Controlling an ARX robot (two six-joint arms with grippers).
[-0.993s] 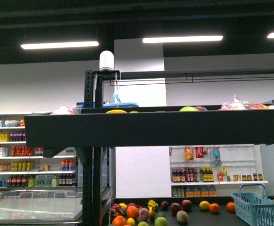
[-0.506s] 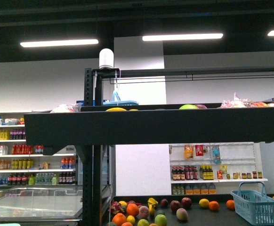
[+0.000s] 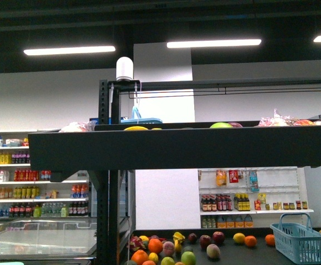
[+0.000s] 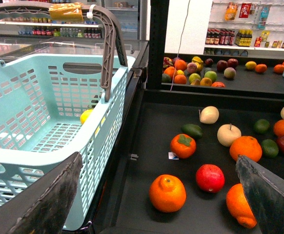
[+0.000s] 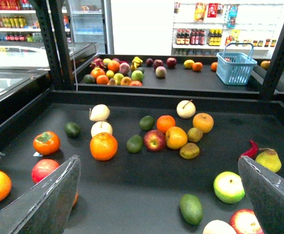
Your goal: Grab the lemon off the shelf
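Note:
The black shelf (image 3: 177,149) fills the front view; neither gripper shows there. My left gripper (image 4: 157,161) is open and empty above the shelf's dark tray (image 4: 147,146), over an orange (image 4: 167,193) and a red fruit (image 4: 210,178). A small bright-yellow fruit (image 4: 86,116), lemon-like, lies in the teal basket (image 4: 30,112), seen through its wall. My right gripper (image 5: 159,162) is open and empty above the tray (image 5: 132,190). Another small yellow lemon-like fruit (image 5: 188,63) lies on the far tray; it also shows in the front view (image 3: 239,238).
Oranges, green limes (image 5: 134,143), apples, a golden-yellow fruit (image 5: 176,137), a red chili (image 5: 250,149) and a pear (image 5: 268,160) are scattered on the near tray. A blue basket (image 5: 235,67) stands on the far tray. Black uprights (image 5: 56,44) flank the tray. White bottle shelves stand behind.
Between one second and half a second ago the front view shifted slightly, the scene rising a little in the picture. Since then nothing has visibly moved.

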